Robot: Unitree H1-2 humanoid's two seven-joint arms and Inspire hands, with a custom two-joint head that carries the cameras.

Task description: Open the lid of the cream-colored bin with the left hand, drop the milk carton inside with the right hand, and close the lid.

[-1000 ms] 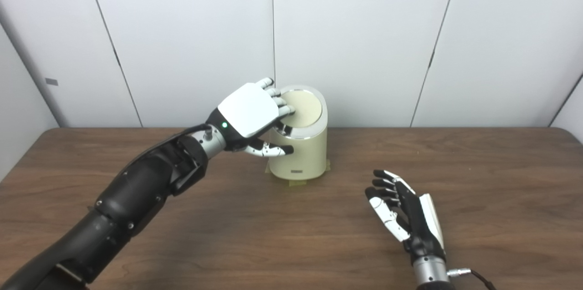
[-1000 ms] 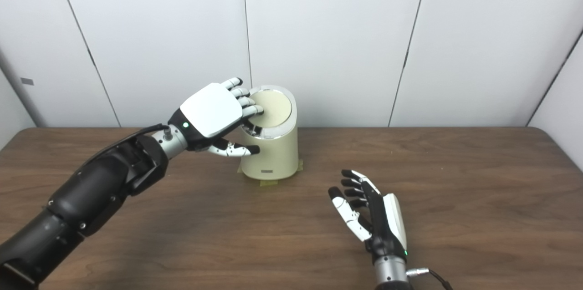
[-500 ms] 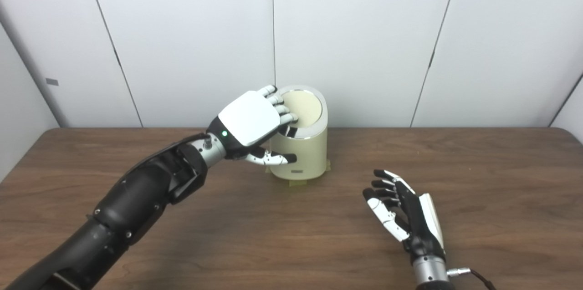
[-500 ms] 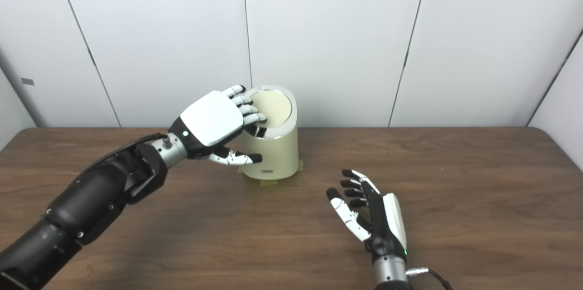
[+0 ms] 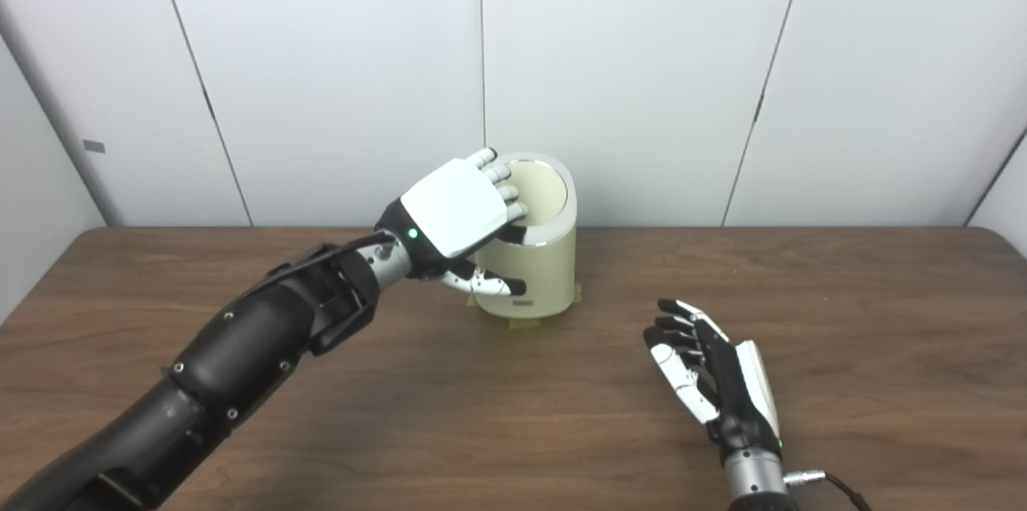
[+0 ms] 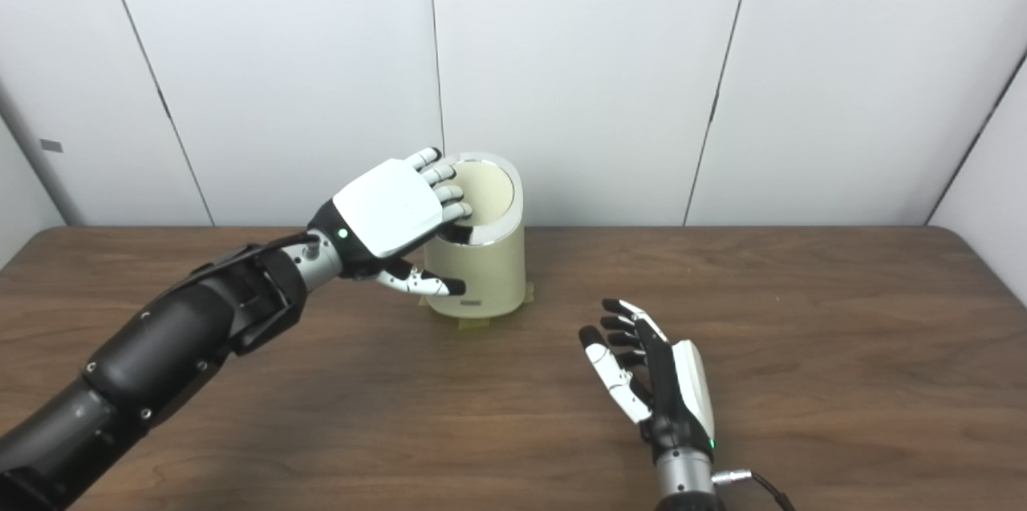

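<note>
The cream-colored bin point(image 5: 539, 274) stands at the back middle of the wooden table, close to the wall. Its round lid point(image 5: 545, 188) sits inside a silver rim. My left hand point(image 5: 453, 208) lies over the bin's left side: its fingers press on the left part of the lid and its thumb rests against the bin's front wall. A dark patch shows under the fingers at the rim. My right hand point(image 5: 716, 376) hovers low over the table to the right and nearer me, open and empty, palm facing left. No milk carton is in view.
Yellowish tape tabs point(image 5: 525, 324) stick out under the bin's base. The brown table point(image 5: 866, 302) stretches wide on both sides. White wall panels point(image 5: 642, 54) rise directly behind the bin.
My left hand has slid a little right and further over the lid, with its thumb lower on the bin's front. The right hand has barely moved. The view shifted very slightly.
</note>
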